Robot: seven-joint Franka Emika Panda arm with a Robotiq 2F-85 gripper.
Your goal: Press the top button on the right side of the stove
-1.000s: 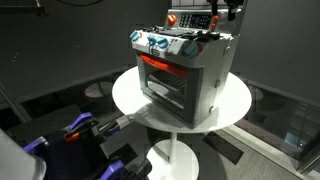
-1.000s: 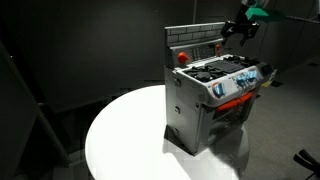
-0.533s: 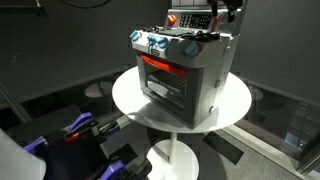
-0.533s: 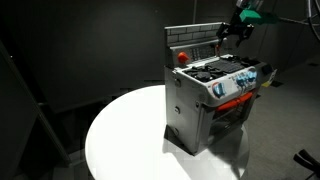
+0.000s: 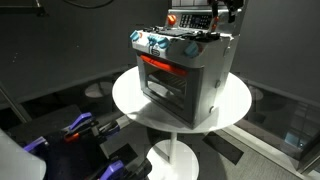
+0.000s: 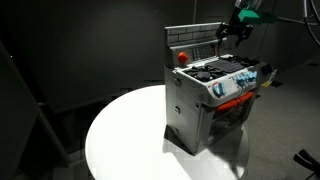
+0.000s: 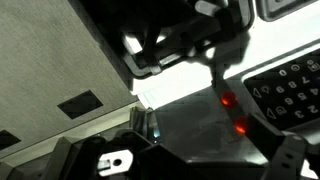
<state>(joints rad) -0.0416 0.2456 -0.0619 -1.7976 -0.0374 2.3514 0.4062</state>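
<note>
The stove [image 5: 185, 70] is a small silver-grey toy range with a red-trimmed oven door. It stands on a round white table [image 5: 130, 100] and shows in both exterior views [image 6: 215, 95]. Its raised light grey back panel [image 6: 195, 40] carries a red button [image 6: 181, 57]. My gripper [image 6: 238, 30] hangs above the stove's rear corner, close to the panel's end, and shows in both exterior views [image 5: 228, 12]. In the wrist view its jaws stand apart and empty around a grey surface with two red glowing buttons [image 7: 228, 100], a little beyond the gripper [image 7: 200, 160].
The white table [image 6: 130, 140] has bare surface in front of and beside the stove. Dark curtains surround the scene. Equipment with purple and orange parts [image 5: 75, 130] lies on the floor near the table's foot.
My gripper has shifted slightly towards the stove's back panel. The stove has not moved.
</note>
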